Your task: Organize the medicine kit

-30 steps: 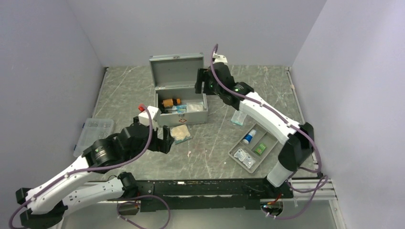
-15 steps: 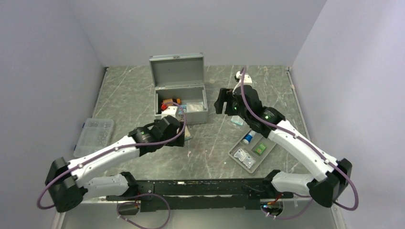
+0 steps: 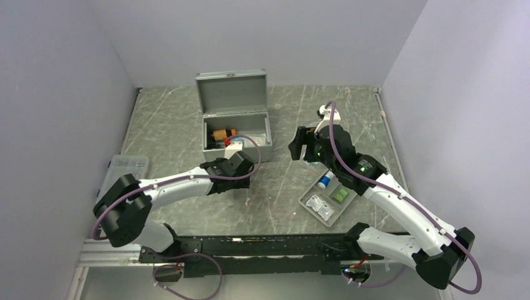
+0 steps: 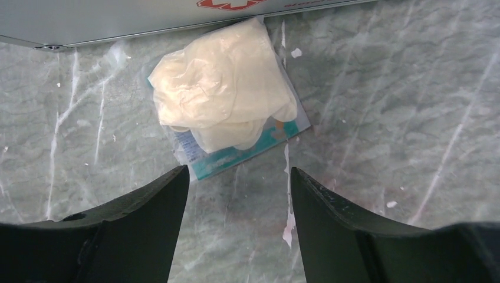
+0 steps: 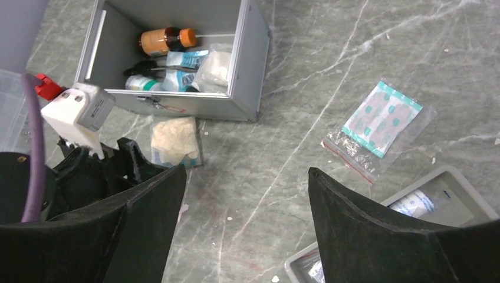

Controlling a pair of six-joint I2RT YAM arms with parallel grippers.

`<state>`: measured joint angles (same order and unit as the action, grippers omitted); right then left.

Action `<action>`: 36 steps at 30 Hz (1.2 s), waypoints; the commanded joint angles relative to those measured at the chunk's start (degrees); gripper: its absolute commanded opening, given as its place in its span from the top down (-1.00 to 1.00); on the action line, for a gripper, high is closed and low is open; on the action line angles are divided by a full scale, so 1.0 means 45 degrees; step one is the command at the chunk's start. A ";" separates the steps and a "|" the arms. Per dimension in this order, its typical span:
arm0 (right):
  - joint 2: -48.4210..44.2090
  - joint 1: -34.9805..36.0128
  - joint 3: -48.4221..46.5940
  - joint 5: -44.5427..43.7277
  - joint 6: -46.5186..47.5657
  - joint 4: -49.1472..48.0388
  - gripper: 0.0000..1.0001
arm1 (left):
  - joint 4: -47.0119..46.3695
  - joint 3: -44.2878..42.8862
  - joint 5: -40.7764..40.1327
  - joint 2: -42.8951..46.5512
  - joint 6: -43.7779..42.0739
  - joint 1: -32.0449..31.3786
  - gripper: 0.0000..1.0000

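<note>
Med kit (image 3: 234, 125) is being shown lid-up at mid-back of table (image 3: 281, 184). L gripper (image 4: 237, 174) is being hovered over glove pkt (image 4: 227, 118) lying just in front of kit, jaws apart, nothing gripped. R gripper (image 5: 246, 174) is being held above table right of kit, jaws spread, empty.

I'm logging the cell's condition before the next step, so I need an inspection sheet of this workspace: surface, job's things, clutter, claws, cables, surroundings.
Surface: grey marbled table, small white flecks.
Job's things: medicine kit open, lid upright; bottle and packets inside; glove packet on the table by its front wall.
Clutter: plaster bag, divided tray, clear box.
Claws: left claw open above the glove packet; right claw open, empty.
Cables: purple cables looping along both arms.
Surroundings: plain walls on three sides.
</note>
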<state>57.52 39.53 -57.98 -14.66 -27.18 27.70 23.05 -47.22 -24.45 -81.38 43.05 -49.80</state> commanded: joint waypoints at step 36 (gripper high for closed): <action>-0.0642 0.0020 0.0689 0.0164 0.0272 0.0066 -0.57 | -0.1097 0.0599 0.0375 -0.0744 0.0046 0.0096 1.00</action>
<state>55.88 39.53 -54.54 -13.06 -26.70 28.21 15.33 -45.89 -25.50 -90.13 44.18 -48.16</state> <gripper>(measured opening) 0.785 0.022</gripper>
